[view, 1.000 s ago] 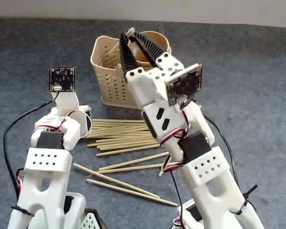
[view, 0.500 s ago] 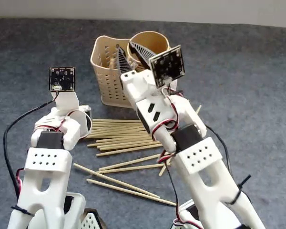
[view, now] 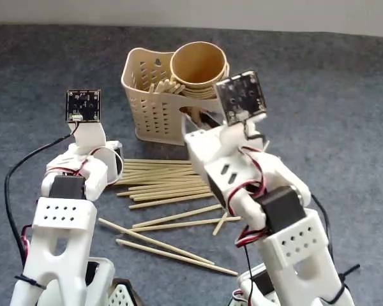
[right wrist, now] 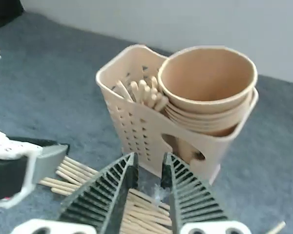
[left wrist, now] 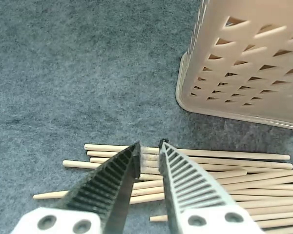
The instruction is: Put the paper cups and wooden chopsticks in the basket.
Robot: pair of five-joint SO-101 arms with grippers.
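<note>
A beige slotted basket [view: 147, 108] [right wrist: 136, 122] stands at the back of the grey mat. Stacked paper cups [view: 199, 64] [right wrist: 207, 85] sit in its one end, and several wooden chopsticks [view: 165, 86] [right wrist: 144, 92] stand beside them. More chopsticks [view: 159, 185] [left wrist: 224, 170] lie on the mat in front of the basket. My right gripper [right wrist: 149, 157] hangs just in front of the basket, open by a narrow gap, with nothing in it. My left gripper [left wrist: 149, 146] is low over the ends of the loose chopsticks, open a little, holding nothing.
The left arm [view: 76, 172] stands at the near left and the right arm [view: 255, 191] in the middle, over part of the loose pile. A few chopsticks [view: 172, 252] lie slanted nearer the front. Bare grey mat [view: 345, 127] stretches to the right.
My right gripper was shut above the basket; it has drawn back, come down in front of it, and its jaws have opened a little. The left arm has not moved.
</note>
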